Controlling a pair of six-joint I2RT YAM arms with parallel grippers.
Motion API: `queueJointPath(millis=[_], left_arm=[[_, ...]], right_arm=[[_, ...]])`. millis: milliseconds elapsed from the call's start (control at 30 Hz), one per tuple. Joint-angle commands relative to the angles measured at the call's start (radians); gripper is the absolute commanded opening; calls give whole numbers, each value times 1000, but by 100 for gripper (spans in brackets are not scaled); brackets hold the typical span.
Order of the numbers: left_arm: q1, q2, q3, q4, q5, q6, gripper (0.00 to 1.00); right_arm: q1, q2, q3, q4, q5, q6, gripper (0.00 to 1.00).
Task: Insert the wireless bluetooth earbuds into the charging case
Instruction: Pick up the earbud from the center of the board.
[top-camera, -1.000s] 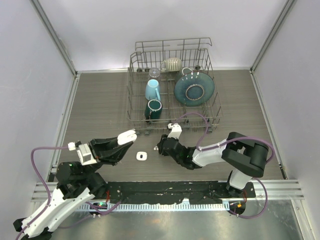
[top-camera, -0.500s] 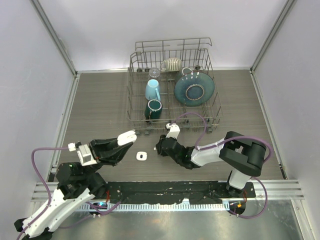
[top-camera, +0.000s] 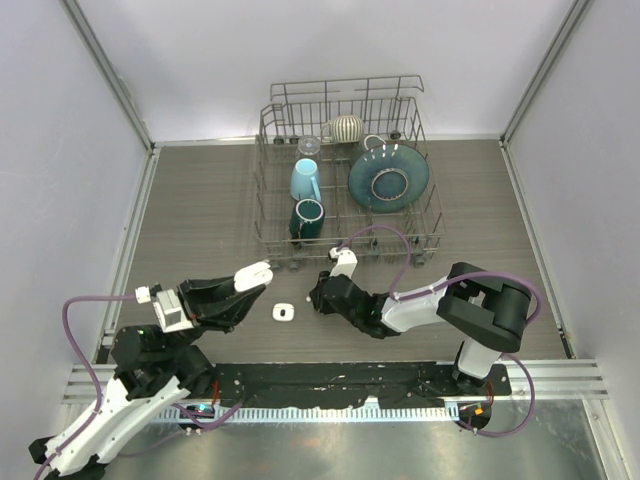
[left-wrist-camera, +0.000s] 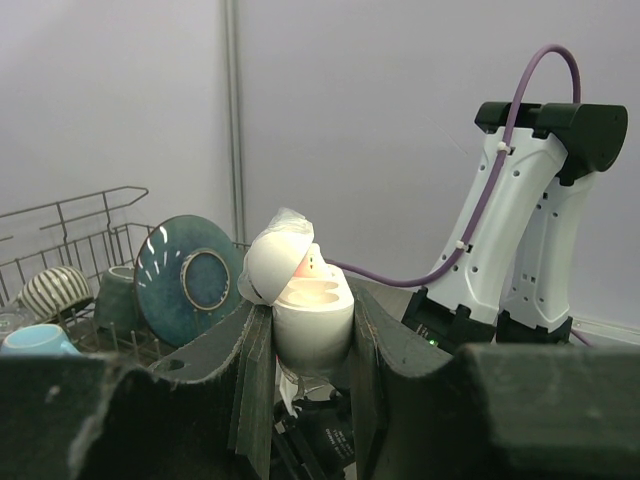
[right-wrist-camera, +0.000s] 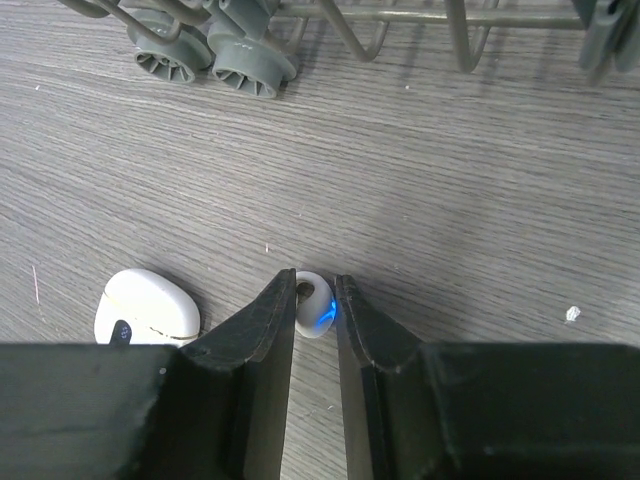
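My left gripper (top-camera: 243, 287) is shut on the white charging case (top-camera: 253, 274) and holds it above the table with the lid open. In the left wrist view the case (left-wrist-camera: 312, 325) sits upright between the jaws of the left gripper (left-wrist-camera: 310, 300), its two sockets showing. My right gripper (right-wrist-camera: 315, 287) is low on the table, shut on one white earbud (right-wrist-camera: 312, 308) that glows blue. A larger white object lies on the wood to its left. In the top view that object (top-camera: 285, 313) lies between the two grippers, left of the right gripper (top-camera: 316, 297).
A wire dish rack (top-camera: 268, 215) stands behind, holding a teal plate (top-camera: 388, 178), a light blue cup (top-camera: 306, 180), a dark green mug (top-camera: 307, 217) and a striped bowl (top-camera: 347, 127). Its grey feet (right-wrist-camera: 238, 60) are just beyond the right gripper. Walls close both sides.
My right gripper has shifted slightly left, nearer the loose white object. The left gripper and the case have hardly moved.
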Motion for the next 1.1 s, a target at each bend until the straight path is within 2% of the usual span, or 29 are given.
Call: queueJointPath(millis=[0, 733, 800, 1067], left_arm=[[0, -14, -8, 14, 0, -17, 0], [0, -5, -8, 21, 8, -39, 0], [2, 0, -8, 24, 8, -40, 0], [0, 14, -11, 39, 8, -43, 0]], right_arm=[[4, -18, -24, 28, -10, -7, 28], [31, -18, -79, 60, -26, -8, 33], [31, -16, -79, 74, -29, -16, 27], [31, -61, -135, 203, -67, -53, 19]])
